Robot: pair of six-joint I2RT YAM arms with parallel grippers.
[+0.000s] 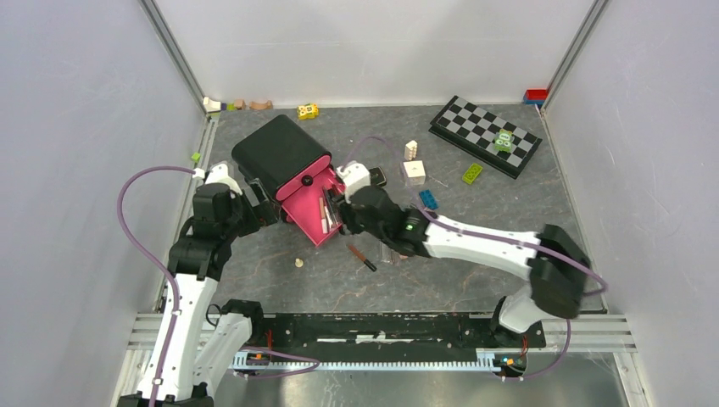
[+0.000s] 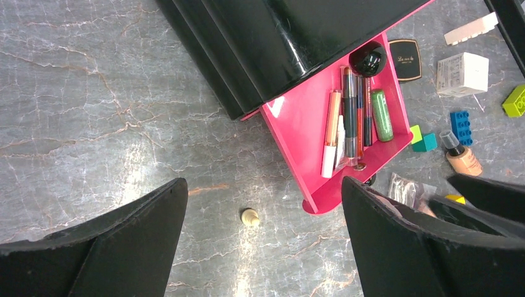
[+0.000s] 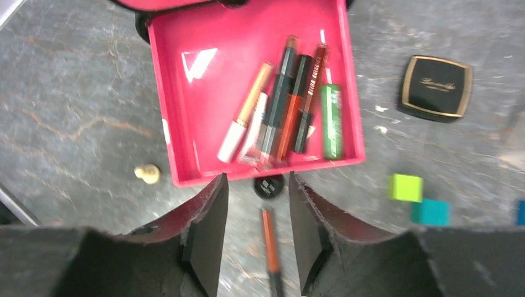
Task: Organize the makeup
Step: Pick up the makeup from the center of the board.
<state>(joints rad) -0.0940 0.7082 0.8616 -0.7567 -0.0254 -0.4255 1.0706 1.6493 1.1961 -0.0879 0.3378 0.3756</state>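
Grey, marble-veined table (image 1: 339, 288) inside a white-walled enclosure. A black case (image 1: 275, 153) stands left of centre with its pink drawer (image 3: 198, 111) pulled out toward the arms.

Task items: a row of slim tubes and pencils (image 3: 282, 105) lies lengthwise in the drawer, packed against its right side, with a green tube (image 3: 332, 120) outermost. Left loose on the table are an orange-red pencil (image 3: 270, 241) just in front of the drawer, a black compact (image 3: 435, 86) to the drawer's right and a foundation bottle (image 2: 461, 158) near the toy blocks (image 3: 405, 187).

Right hand (image 3: 257, 179): poised over the drawer's front lip, fingers partly apart with nothing between them. The orange-red pencil lies on the table below the gap, not gripped.

Left hand (image 2: 263, 185): spread to its widest, empty, hovering over bare table on the drawer's left.

Step in hand, as I judge it: filling the drawer. The right hand looks to be between items, with the stick-shaped pieces mostly filed. The next move calls for lowering onto the orange-red pencil, closing across its thin barrel and laying it parallel to the others. A shallow grip on so slender a thing could let it roll.

Markings: gold script on the compact lid, too small to read. Print runs along one reddish tube – illegible. Faint print on the white cube (image 2: 461, 73) is also unreadable.
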